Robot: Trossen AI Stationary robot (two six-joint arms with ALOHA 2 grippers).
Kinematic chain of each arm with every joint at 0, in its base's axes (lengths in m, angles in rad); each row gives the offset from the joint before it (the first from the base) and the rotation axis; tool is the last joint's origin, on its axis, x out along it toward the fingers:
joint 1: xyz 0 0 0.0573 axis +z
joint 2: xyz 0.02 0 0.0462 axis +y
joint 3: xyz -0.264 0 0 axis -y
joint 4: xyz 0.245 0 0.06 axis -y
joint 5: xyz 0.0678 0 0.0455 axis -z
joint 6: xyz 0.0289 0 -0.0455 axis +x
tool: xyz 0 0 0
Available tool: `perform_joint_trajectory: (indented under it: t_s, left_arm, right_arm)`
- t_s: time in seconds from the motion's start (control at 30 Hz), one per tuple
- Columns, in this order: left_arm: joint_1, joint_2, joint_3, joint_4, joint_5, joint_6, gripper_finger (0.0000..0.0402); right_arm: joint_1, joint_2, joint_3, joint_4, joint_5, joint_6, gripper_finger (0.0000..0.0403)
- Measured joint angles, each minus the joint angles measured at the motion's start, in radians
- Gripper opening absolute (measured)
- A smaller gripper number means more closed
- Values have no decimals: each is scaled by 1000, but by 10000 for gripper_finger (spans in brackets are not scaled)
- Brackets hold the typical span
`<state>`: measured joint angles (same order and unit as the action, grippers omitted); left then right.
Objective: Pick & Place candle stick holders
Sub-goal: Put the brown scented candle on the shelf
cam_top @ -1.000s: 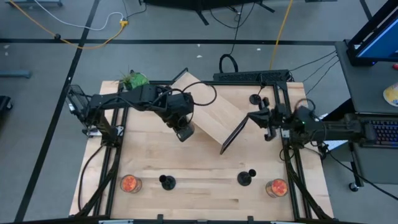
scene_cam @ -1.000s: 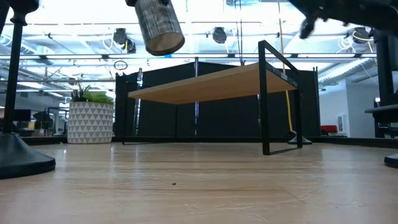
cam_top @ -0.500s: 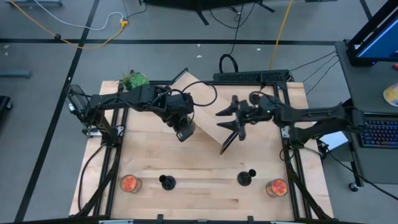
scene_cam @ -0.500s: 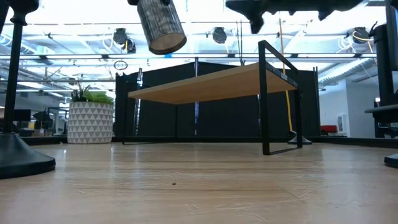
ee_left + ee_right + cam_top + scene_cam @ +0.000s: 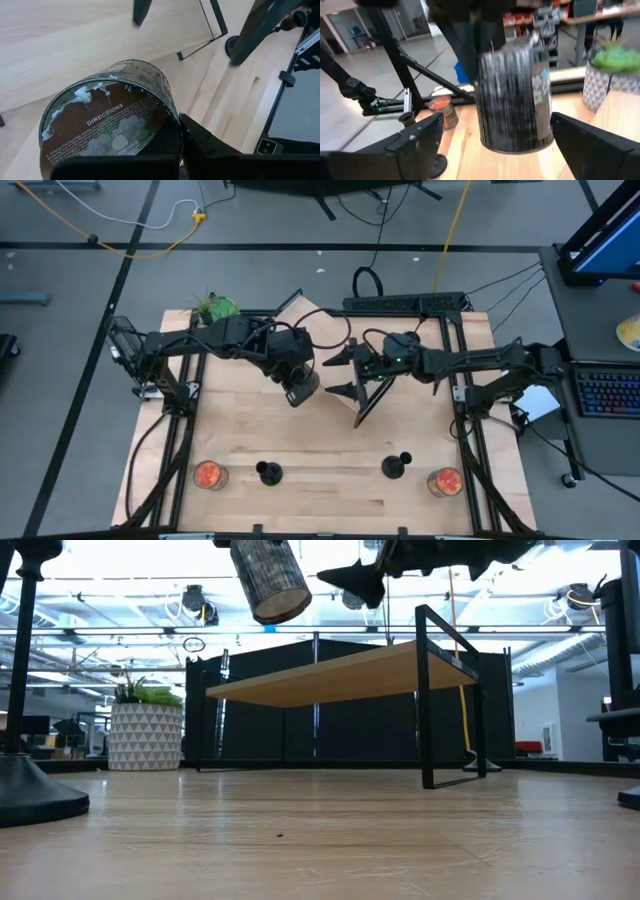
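Note:
My left gripper (image 5: 291,376) is shut on a dark cylindrical can (image 5: 303,391), held high above the table next to a low wooden shelf (image 5: 318,330). The can also shows in the low view (image 5: 270,580) and the right wrist view (image 5: 515,100). My right gripper (image 5: 333,377) hangs open above the shelf, close beside the can, its fingers (image 5: 415,142) wide on either side of it and apart from it. Two black candle stick holders (image 5: 268,472) (image 5: 396,467) stand on their round bases near the table's front edge, untouched. My left gripper holds the can by its upper part; one finger (image 5: 200,145) lies along the can's side wall (image 5: 167,107). The fingers come from above. The can hangs below them, a little tilted, its labelled end (image 5: 107,125) facing up, lifted clear of table and shelf.
Two orange-filled glass jars (image 5: 208,475) (image 5: 445,481) stand at the front corners beside the holders. A potted plant (image 5: 215,307) sits at the far left. The shelf's black frame (image 5: 425,690) stands mid-table. Bare wood lies between shelf and holders.
My right gripper has swung from the table's right side toward the left, over the shelf up to the can, and has opened wide. The can in my left gripper has shifted slightly toward the right and stays lifted.

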<state>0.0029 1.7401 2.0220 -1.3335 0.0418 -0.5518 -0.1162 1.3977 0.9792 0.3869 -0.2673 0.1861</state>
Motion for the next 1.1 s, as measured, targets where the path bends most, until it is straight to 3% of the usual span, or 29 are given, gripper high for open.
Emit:
perform_joint_trajectory:
  t_s: [0.27,1.1]
  left_arm:
    - [0,0,0,0,10,8,0]
    - [5,7,0,88,46,61,0]
  right_arm:
    - [0,97,107,-102,12,5,398]
    - [1,194,185,-94,26,-5,400]
